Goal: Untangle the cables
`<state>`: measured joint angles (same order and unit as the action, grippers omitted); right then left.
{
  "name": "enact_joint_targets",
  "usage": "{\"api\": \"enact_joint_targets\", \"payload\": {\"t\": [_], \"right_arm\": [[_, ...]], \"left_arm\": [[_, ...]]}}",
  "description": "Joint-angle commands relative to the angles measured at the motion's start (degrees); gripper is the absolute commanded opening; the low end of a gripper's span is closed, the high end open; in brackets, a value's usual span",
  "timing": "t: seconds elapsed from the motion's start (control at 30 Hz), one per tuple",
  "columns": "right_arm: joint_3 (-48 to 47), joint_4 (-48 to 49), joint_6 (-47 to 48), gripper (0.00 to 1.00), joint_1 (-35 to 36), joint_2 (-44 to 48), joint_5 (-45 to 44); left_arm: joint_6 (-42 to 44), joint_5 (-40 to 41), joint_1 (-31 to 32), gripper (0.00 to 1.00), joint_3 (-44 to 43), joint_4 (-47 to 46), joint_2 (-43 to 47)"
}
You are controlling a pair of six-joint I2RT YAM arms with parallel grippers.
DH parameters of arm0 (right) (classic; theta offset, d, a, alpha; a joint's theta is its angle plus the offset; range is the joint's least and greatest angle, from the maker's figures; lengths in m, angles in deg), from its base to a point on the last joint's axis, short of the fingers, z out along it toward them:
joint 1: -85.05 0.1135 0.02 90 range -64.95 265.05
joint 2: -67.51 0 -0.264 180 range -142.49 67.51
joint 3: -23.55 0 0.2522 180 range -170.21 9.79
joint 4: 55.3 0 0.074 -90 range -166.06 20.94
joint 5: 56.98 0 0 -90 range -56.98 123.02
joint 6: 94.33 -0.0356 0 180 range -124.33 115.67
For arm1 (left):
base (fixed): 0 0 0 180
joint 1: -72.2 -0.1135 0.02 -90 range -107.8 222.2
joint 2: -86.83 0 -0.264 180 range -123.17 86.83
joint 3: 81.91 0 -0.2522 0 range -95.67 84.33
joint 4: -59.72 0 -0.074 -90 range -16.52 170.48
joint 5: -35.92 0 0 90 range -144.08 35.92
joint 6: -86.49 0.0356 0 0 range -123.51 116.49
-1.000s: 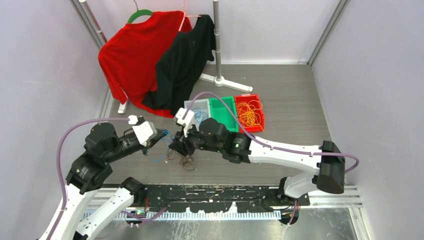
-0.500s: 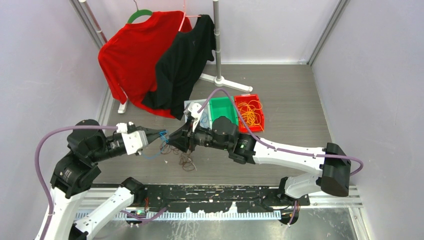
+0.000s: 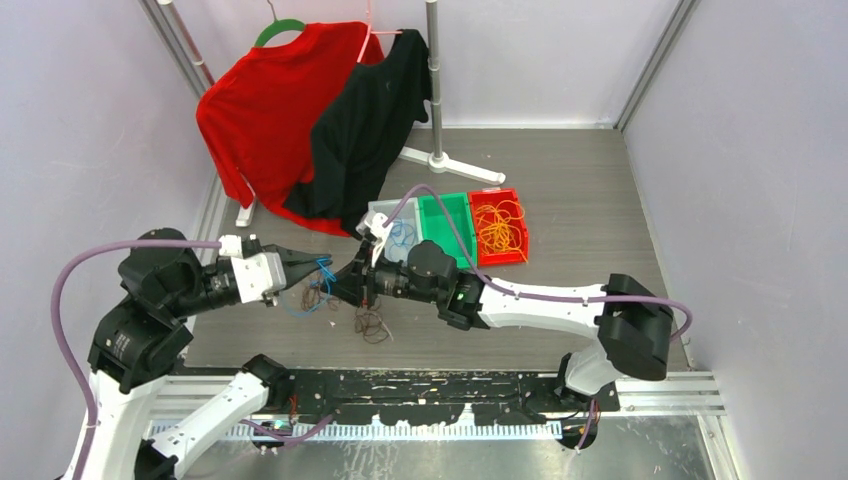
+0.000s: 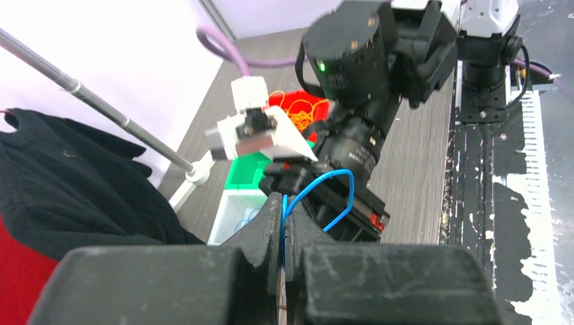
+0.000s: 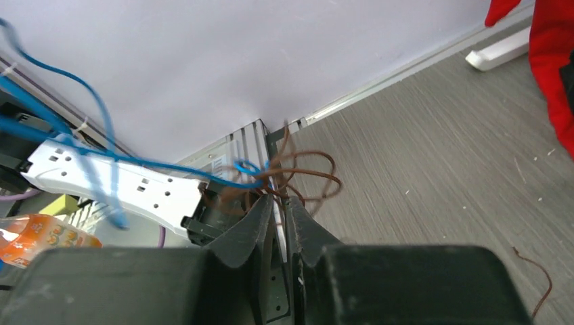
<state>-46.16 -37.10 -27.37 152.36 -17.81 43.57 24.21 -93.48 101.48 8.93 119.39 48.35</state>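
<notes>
A small tangle of cables hangs between my two grippers left of the table's middle. Its blue cable (image 3: 322, 270) is pinched in my left gripper (image 3: 312, 268), which is shut on it; in the left wrist view the blue cable (image 4: 352, 189) loops out of the left gripper (image 4: 284, 204). My right gripper (image 3: 346, 285) faces it a few centimetres away. Its jaws are nearly together in the right wrist view, the right gripper (image 5: 279, 201) nipping brown cable (image 5: 318, 177) loops at its tips. Blue cable (image 5: 169, 166) runs off leftward. More brown cable (image 3: 303, 296) dangles below.
A loose brown bunch (image 3: 372, 322) lies on the table below the right gripper. Behind stand a white bin (image 3: 385, 212) with blue wire, a green bin (image 3: 445, 218) and a red bin (image 3: 512, 200) with orange cables (image 3: 497, 228). A rack with a red shirt (image 3: 265, 110) and a black shirt (image 3: 365, 120) fills the back left.
The left gripper has drawn back leftward with the blue cable. The right gripper followed toward it and narrowed its jaws onto the brown loops, lifting part of the tangle off the table.
</notes>
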Motion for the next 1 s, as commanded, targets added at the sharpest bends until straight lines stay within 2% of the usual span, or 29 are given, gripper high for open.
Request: {"api": "enact_joint_targets", "payload": {"t": [0.0,0.33,0.4,0.47,0.6,0.87,0.97], "right_arm": [[1.7,10.7,-3.6,0.18,0.0,-1.6,-0.2],[7.5,19.0,-8.3,0.17,0.0,-4.2,0.2],[9.7,19.7,-8.0,0.21,0.0,-2.4,-0.5],[11.7,19.1,-6.9,0.32,0.0,0.4,-1.6],[12.7,11.6,-4.0,0.39,0.0,7.0,-0.4],[10.7,-5.9,1.6,0.49,0.0,21.1,9.5],[9.5,-9.5,3.7,0.54,0.0,23.8,8.6]], "left_arm": [[-3.8,-2.9,0.0,0.00,-4.2,-3.2,-1.4],[-5.6,-2.2,0.0,0.00,-7.0,-6.7,-3.1],[-4.4,-2.0,0.0,0.00,-7.3,-6.3,-3.1],[-3.5,-1.6,0.0,0.00,-7.4,-6.1,-3.0],[-2.1,-1.4,0.0,0.00,-7.1,-5.6,-2.9],[0.7,-1.6,0.0,0.00,-5.9,-5.0,-2.8],[0.7,-1.8,0.0,0.00,-5.6,-5.0,-2.9]]}}
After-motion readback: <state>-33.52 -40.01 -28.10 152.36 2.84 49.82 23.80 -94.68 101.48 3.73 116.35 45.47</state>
